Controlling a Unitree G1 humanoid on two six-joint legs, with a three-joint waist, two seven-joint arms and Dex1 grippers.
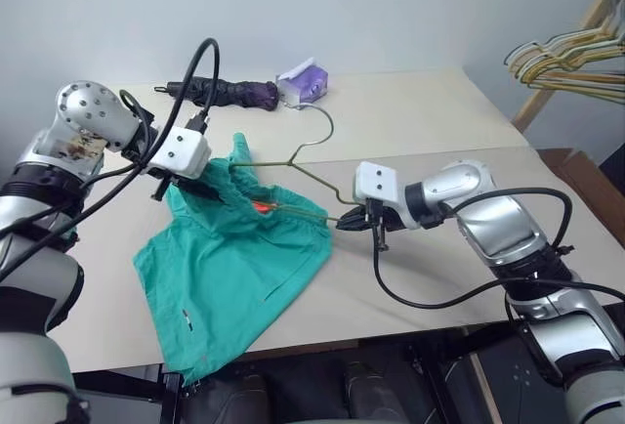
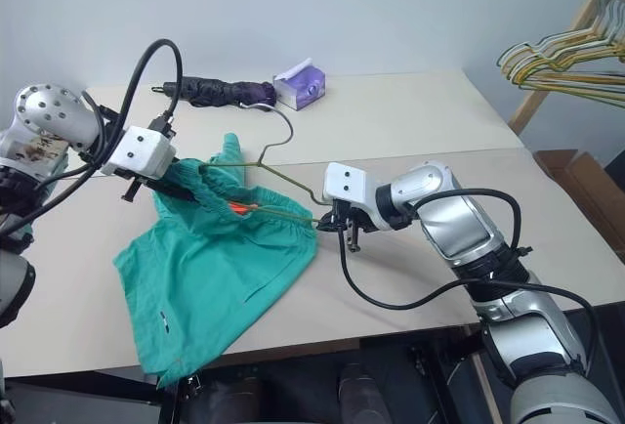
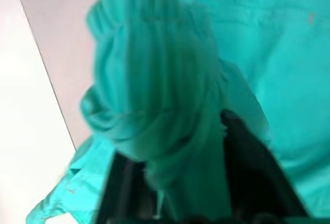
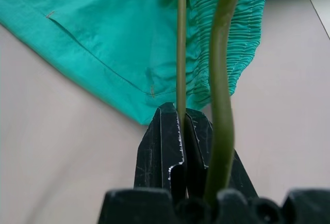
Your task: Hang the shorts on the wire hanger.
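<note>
The teal-green shorts (image 1: pixel 234 268) lie spread on the table, their gathered waistband lifted at the back. My left gripper (image 1: pixel 181 188) is closing on a bunch of that waistband; in the left wrist view the fabric (image 3: pixel 154 105) is wadded between my black fingers (image 3: pixel 247 167). The wire hanger (image 2: pixel 290 129) lies over the waistband with its hook pointing to the table's back and one arm running into the shorts. My right gripper (image 1: pixel 354 217) is shut on the hanger's right corner, and the thin wire (image 4: pixel 181 53) is pinched between its fingertips (image 4: pixel 170 131).
A folded dark umbrella (image 1: pixel 227 92) and a purple-and-white packet (image 1: pixel 303 80) lie at the back of the beige table (image 1: pixel 420 121). A bunch of hangers (image 1: pixel 571 58) hangs on a wooden rack at the far right. One shorts leg reaches the table's front edge.
</note>
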